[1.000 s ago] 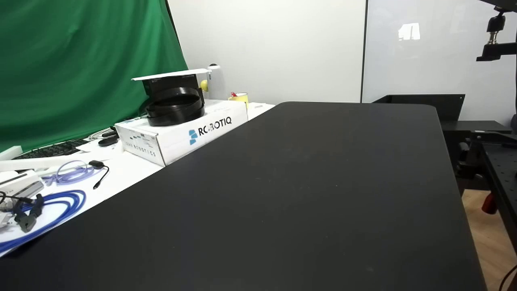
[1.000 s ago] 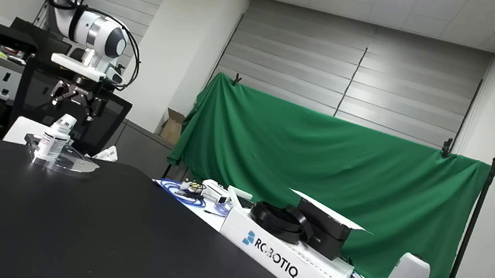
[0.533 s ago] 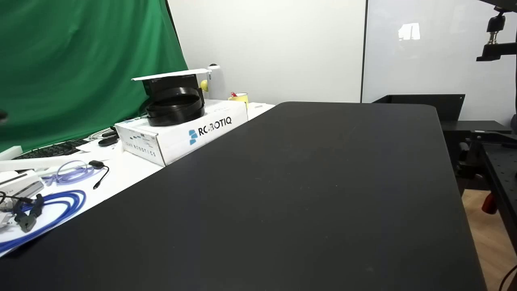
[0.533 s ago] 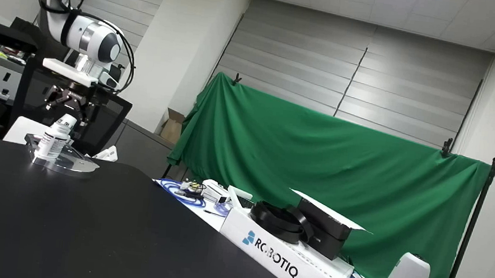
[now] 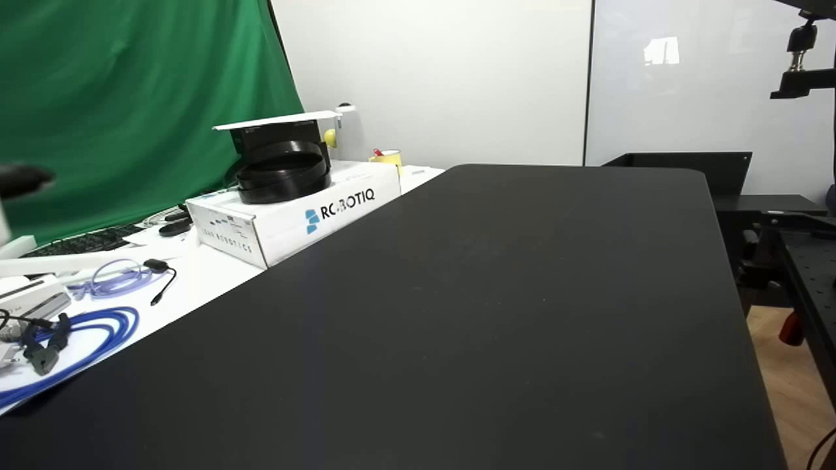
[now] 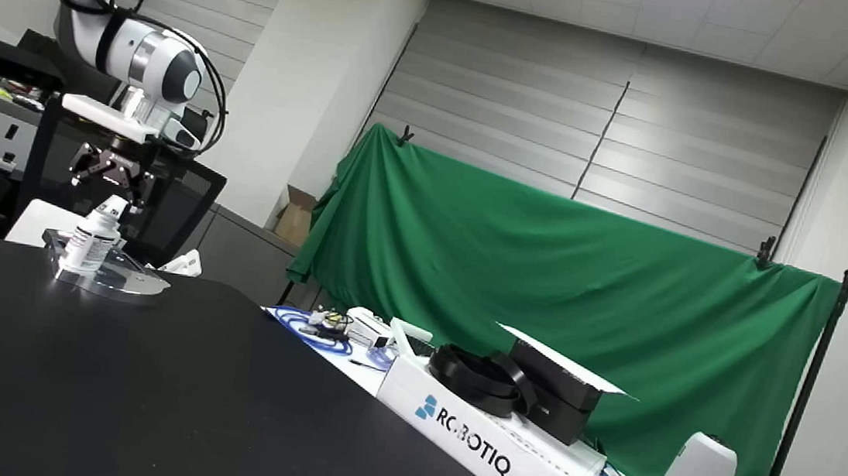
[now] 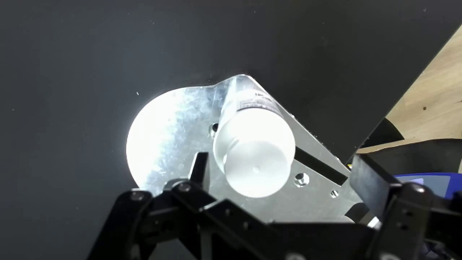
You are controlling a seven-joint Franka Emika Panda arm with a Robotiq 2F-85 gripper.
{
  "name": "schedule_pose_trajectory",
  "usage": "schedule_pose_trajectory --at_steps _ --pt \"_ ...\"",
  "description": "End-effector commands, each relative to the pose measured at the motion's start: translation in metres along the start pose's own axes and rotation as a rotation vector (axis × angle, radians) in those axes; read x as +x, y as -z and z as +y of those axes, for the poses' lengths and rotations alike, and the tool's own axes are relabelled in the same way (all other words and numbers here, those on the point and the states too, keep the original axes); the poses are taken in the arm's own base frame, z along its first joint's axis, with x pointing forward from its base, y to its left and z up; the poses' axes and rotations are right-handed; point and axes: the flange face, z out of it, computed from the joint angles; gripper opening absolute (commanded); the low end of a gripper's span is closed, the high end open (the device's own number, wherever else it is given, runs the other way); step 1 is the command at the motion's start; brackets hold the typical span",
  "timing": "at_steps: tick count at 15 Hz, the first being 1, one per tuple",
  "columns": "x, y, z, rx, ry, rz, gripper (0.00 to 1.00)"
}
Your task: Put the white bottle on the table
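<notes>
The white bottle [image 6: 89, 243] stands upright on a shiny metal plate [image 6: 120, 285] at the far left corner of the black table [image 6: 144, 398]. In the wrist view the bottle [image 7: 257, 144] is seen from above, cap toward me, with part of its dark-print label showing. My gripper [image 6: 107, 190] hangs just above and behind the bottle's cap in that exterior view. In the wrist view my gripper [image 7: 285, 171] is open and empty, its fingers wide apart. The bottle is nearer the left finger [image 7: 199, 168]. I see no contact. The black table also shows in an exterior view [image 5: 457, 326].
A white box with ROBOTIQ lettering [image 5: 320, 212] lies beside the table, with black rings [image 5: 284, 173] on it. Blue cable [image 5: 111, 333] lies on the white side table. The table's edge [image 7: 404, 90] runs down the right of the wrist view. A blurred dark shape [image 5: 23, 181] enters at the left.
The arm and gripper have moved left and a little lower, closer to the bottle's cap. A blurred dark shape has come in at the left edge of an exterior view. The bottle has not moved.
</notes>
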Motion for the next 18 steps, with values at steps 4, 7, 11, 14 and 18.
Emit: schedule_pose_trajectory --at_steps 4,7,11,14,18 --pt "-0.018 0.011 0.004 -0.012 -0.050 0.023 0.52" --pt "-0.021 0.010 0.007 -0.015 -0.059 0.041 0.31" --pt "-0.025 0.010 0.013 -0.022 -0.070 0.051 0.19" --pt "-0.029 0.020 0.026 -0.046 -0.097 0.044 0.19" --pt "-0.041 0.034 0.052 -0.088 -0.159 0.055 0.19"
